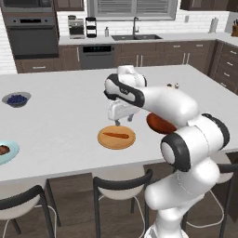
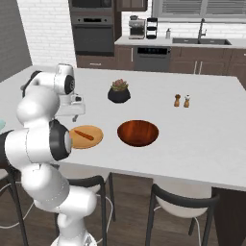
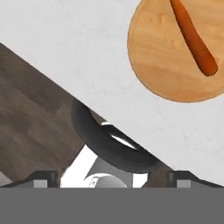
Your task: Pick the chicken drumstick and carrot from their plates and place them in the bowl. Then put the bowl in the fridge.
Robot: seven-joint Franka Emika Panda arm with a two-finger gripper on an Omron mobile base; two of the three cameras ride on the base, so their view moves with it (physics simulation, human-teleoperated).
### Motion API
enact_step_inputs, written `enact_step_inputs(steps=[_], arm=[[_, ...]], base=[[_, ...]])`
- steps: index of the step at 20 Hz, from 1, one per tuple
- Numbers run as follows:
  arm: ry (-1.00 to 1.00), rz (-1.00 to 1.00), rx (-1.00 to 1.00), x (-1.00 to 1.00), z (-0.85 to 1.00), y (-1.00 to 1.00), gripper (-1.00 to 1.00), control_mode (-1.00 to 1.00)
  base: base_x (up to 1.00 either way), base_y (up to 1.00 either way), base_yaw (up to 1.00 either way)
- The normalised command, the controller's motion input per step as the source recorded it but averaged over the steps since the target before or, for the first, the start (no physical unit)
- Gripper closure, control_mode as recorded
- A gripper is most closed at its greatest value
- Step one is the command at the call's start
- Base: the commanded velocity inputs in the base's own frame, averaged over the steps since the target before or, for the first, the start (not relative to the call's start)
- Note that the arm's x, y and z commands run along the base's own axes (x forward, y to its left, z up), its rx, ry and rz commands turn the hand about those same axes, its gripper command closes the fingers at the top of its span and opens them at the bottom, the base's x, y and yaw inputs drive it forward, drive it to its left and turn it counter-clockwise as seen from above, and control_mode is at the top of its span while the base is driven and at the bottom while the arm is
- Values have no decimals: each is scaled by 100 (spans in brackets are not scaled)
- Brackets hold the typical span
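Currently the empty gripper [image 1: 122, 122] stands open above the carrot [image 1: 116, 135]: probably light, stiff and smooth, best gripped across mid-length.

A wide white island counter [image 1: 60, 121] filled the middle of the kitchen, with dark-framed stools [image 1: 122, 190] tucked under its near edge over a brown wood-plank floor [image 3: 30, 118]. Behind it ran dark brown cabinets [image 1: 186, 52] beneath a pale countertop with a sink and faucet [image 1: 135, 29], a window [image 1: 132, 8] above. White brick tile covered the wall [image 2: 48, 29], beside a dark wall oven [image 1: 31, 36].
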Motion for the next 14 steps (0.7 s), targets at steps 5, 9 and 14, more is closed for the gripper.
enact_step_inputs(steps=[5,9,14], arm=[[2,30,0,39,-43,-7,-100,-100],[-5,23,0,10,-40,-31,-100,-100],[-27,9,0,18,-63,-34,-100,-100]], base=[[0,0,0],[0,0,0],[0,0,0]])
